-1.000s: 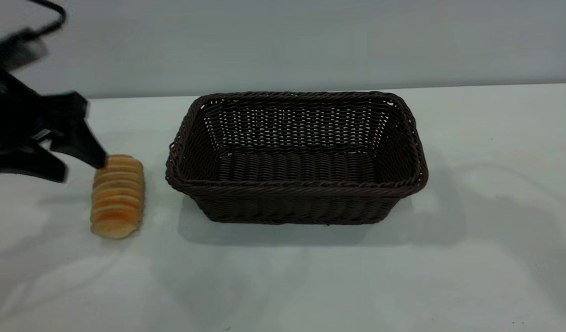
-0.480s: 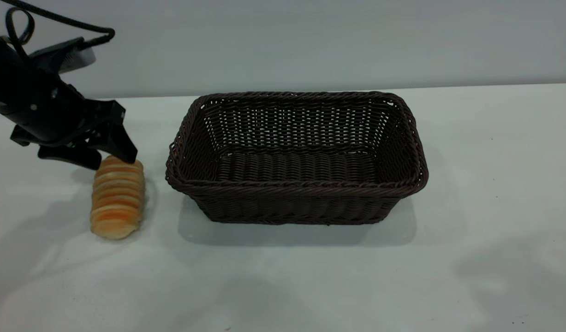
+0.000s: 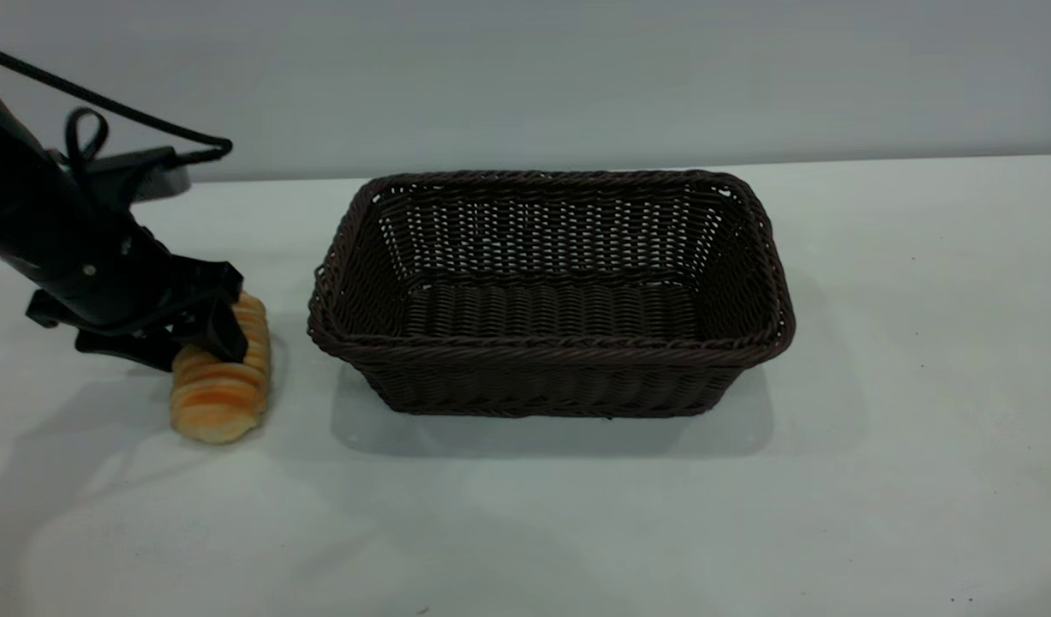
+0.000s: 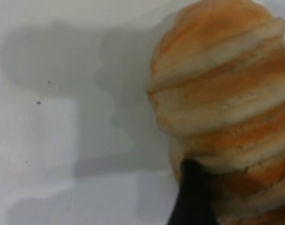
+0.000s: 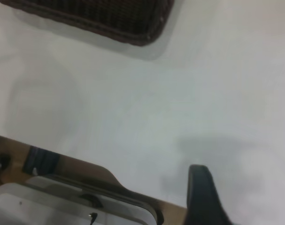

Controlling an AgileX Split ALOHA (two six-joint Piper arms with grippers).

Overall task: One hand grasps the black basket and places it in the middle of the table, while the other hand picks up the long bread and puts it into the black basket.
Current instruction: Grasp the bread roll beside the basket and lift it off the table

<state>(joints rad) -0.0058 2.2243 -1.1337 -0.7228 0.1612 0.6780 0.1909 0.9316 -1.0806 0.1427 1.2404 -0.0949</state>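
A: What's nearest the camera?

B: Bare pale tabletop [image 3: 525, 531] with soft shadows and a few dark specks. Behind its far edge stands a plain grey wall [image 3: 525, 77].

A: And the bread?

B: The bread [image 3: 221, 390] lies on the tabletop at the left, just beside the basket [image 3: 549, 291] but apart from it. Its long axis runs near to far, one rounded end toward the camera, the other under the left pincer [image 3: 195, 343].

A: How does that pincer stand?

B: Its fingers [image 3: 221, 330] are spread, straddling the far half of the bread. The left wrist view shows one dark fingertip [image 4: 191, 197] against the crust [image 4: 227, 98]. Whether they already press it, I cannot tell. A black cable [image 3: 105, 107] loops above the arm.

A: The basket?

B: Upright in the middle, its long sides running left to right, nothing inside.

A: The right pincer?

B: Only one dark finger [image 5: 203, 197] shows in the right wrist view, above the tabletop's edge, the basket's corner [image 5: 133, 23] well off. Spread or together, I cannot tell.
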